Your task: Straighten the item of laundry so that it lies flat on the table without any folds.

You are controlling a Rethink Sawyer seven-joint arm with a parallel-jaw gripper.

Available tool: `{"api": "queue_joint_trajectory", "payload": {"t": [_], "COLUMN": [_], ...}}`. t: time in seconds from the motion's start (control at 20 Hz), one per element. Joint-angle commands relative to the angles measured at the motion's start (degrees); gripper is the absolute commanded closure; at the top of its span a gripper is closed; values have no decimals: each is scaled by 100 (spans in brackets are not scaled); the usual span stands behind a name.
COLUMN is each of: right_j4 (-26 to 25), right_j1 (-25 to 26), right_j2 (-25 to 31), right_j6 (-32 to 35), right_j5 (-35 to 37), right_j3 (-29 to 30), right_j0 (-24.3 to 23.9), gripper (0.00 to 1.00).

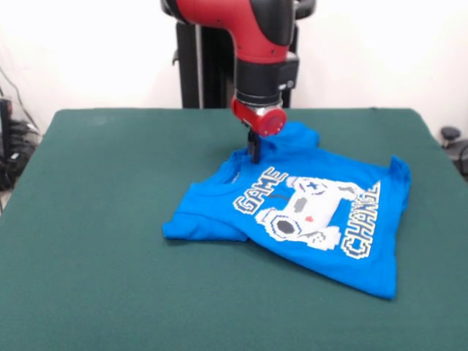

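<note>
A small bright blue T-shirt (307, 219) lies on the dark green table (95, 219), right of centre, its controller print and "GAME CHANGE" lettering facing up. Its near-left sleeve lies spread out, and its far part near the collar is bunched up. My gripper (254, 152) hangs from the red and black arm and reaches down onto the shirt's far edge by the collar. Its dark tips touch or press the cloth there. Whether it holds the fabric does not show.
Green felt stretches bare to the left and near side of the shirt. Cables and dark equipment sit off the table's left edge (13, 146), and a dark object stands past the right edge (452, 139).
</note>
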Motion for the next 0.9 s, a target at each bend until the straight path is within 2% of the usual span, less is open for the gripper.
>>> {"api": "queue_joint_trajectory", "payload": {"t": [0.05, 0.7, 0.9], "right_j4": [348, 569, 719], "right_j1": [877, 659, 533], "right_j2": [957, 1145, 1174], "right_j6": [1274, 1341, 1450], "right_j5": [118, 201, 162], "right_j3": [404, 660, 809], "right_j0": [135, 97, 242], "gripper": [100, 100, 100]}}
